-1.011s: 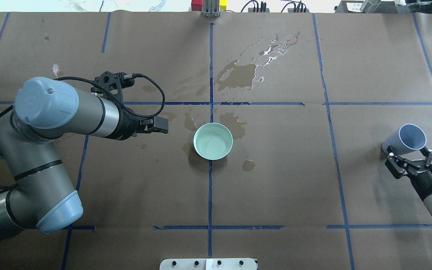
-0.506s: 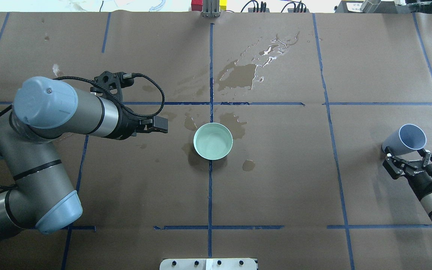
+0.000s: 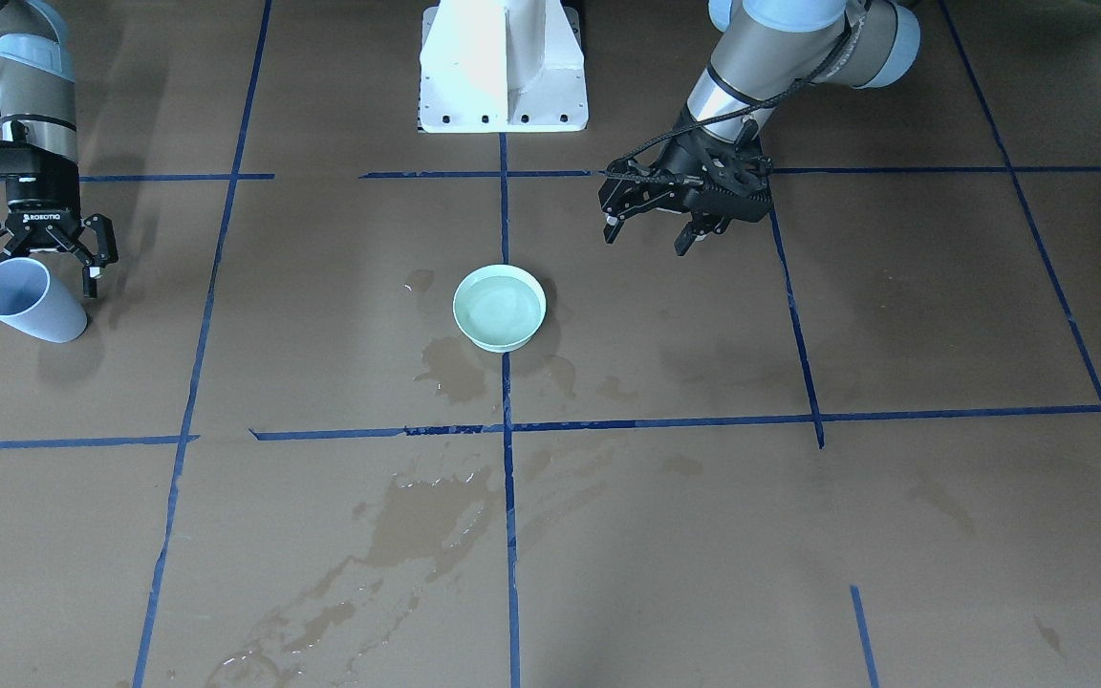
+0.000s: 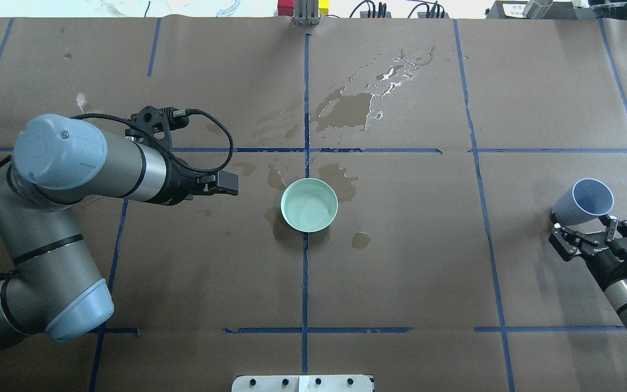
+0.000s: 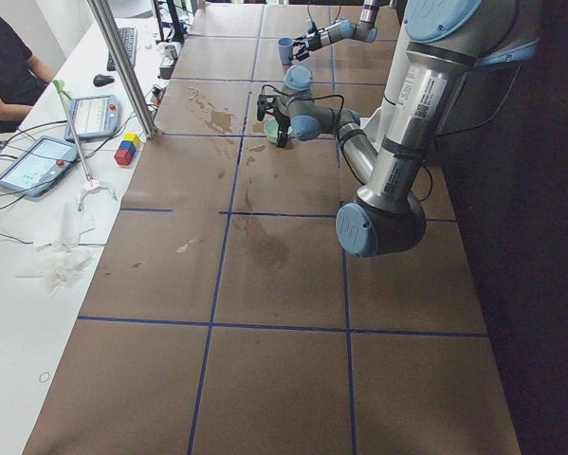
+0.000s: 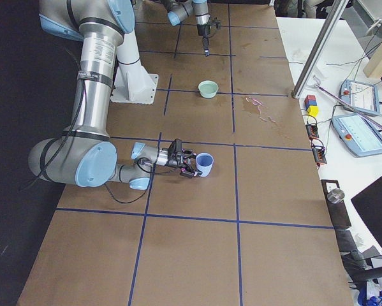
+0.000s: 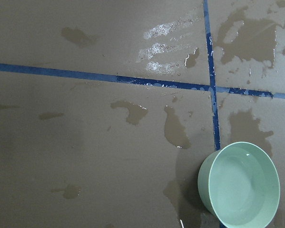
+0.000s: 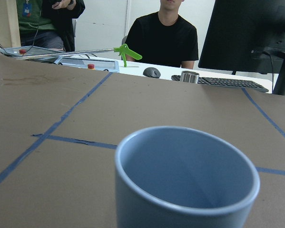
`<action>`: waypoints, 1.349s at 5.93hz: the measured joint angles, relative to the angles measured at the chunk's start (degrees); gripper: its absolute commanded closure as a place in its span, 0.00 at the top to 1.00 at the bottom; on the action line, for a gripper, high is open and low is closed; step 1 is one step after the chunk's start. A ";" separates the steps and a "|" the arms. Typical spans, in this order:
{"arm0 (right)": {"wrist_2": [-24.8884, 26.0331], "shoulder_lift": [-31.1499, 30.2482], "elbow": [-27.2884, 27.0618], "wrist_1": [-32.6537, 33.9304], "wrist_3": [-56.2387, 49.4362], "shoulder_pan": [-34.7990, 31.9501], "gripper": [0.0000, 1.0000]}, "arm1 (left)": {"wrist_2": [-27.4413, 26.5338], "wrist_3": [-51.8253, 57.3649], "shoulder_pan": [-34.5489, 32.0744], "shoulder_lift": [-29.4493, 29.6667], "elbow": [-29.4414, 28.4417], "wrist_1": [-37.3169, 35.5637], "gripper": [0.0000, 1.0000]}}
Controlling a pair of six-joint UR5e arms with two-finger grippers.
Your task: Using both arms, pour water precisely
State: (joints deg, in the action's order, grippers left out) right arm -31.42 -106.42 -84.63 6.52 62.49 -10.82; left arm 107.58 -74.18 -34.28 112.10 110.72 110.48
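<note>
Water [image 7: 241, 191]: clear and shallow, lying in the bowl [image 4: 309, 205]. The surface looks calm, with one or two small glints.

Bowl: mint green and upright. It stands at the middle of the counter [image 4: 400, 272], on the centre tape line [image 4: 305, 283], and neither hand touches it.

Cup [image 4: 585, 201]: pale blue, standing close to the counter's right edge, well apart from the bowl. The wrist view looks into its mouth and shows it empty.

Right hand [image 4: 583, 224]: fingers spread, set low just behind the cup on the robot's side. It is pinching nothing. Whether a fingertip grazes the cup wall cannot be told.

Left hand [image 3: 646, 239]: fingers spread and empty. It hangs above the counter beside the bowl, toward the left edge and apart from it.

Stains [image 4: 346, 111]: dark wet patches ring the bowl, and a larger spill with bright glints runs toward the far edge.

Step, as judged: the cup reads as not yet grasped. The water is in the bowl, the empty cup is standing, and both hands are free, so this is the approach to grasp the cup.

Next move, as judged: the right hand should move straight on to the cup with fingers wide, so neither tip catches the wall and tips it, then close on it. The left hand needs only to wait without crossing the bowl.
</note>
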 measured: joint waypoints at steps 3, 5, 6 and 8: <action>-0.05 -0.03 0.76 -0.51 -0.51 -0.40 0.99 | 0.00 0.00 0.00 -0.11 0.02 0.00 1.00; -1.13 0.04 1.07 -0.47 -0.58 -1.88 0.99 | -0.82 0.00 0.06 -0.32 0.06 -0.06 1.00; -1.51 0.20 1.11 -0.44 -0.89 -2.52 0.99 | -1.33 0.00 0.09 -0.58 0.07 -0.08 1.00; -1.98 0.58 1.13 -0.38 -1.60 -3.22 0.99 | -1.56 0.00 0.10 -0.73 0.09 -0.08 1.00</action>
State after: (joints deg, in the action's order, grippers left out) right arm -33.40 -105.84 -83.50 6.15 60.88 -14.04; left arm 106.01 -74.18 -34.18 111.38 110.81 110.39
